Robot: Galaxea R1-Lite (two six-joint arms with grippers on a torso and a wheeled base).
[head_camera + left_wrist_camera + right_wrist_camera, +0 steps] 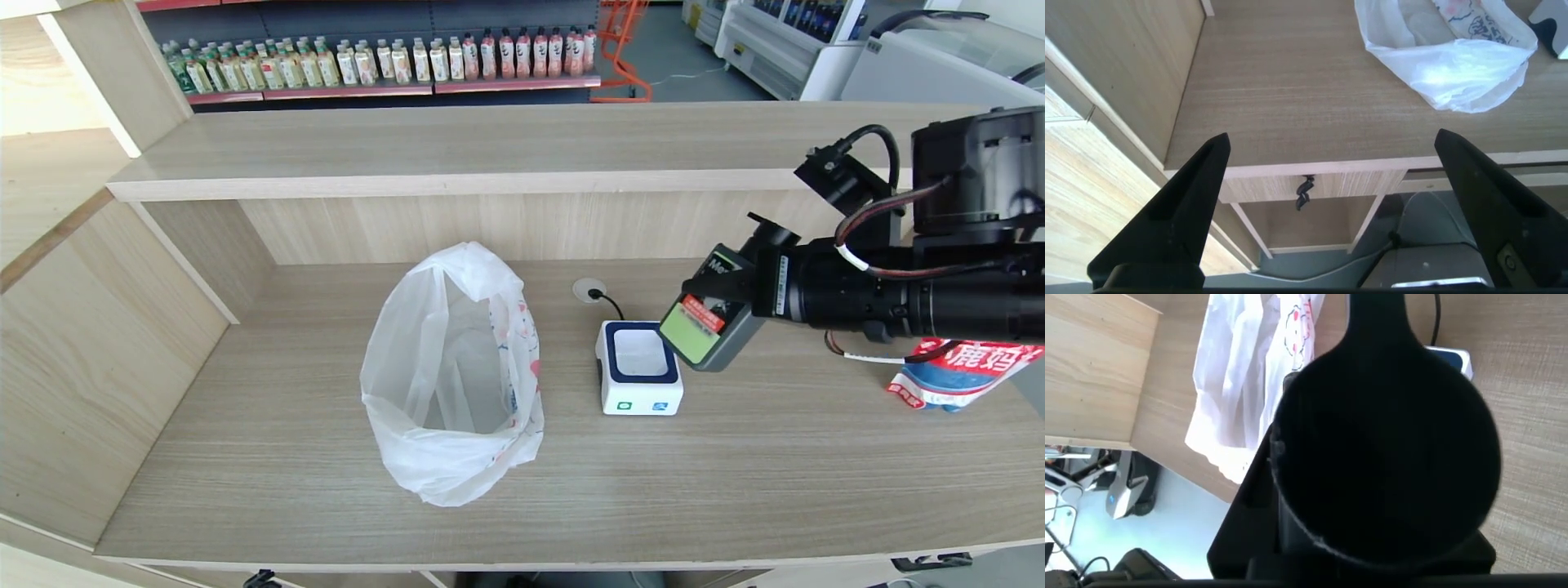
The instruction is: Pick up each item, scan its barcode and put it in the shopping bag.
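Note:
A grey container (709, 322) with a green and red label hangs tilted just above the right edge of the white barcode scanner (639, 377), label side turned up toward my head camera. My right gripper (735, 294) is shut on it; in the right wrist view the container (1388, 457) is a dark round mass with the scanner (1451, 358) behind it. The open white shopping bag (453, 376) stands left of the scanner. My left gripper (1331, 204) is open and holds nothing, out past the counter's front edge, with the bag (1454, 57) farther off.
A red, white and blue snack pouch (959, 371) lies on the counter at the right, partly under my right arm. The scanner's cable runs to a grommet (589, 290) behind it. A raised wooden ledge (490, 184) walls the back, a side panel (98, 351) the left.

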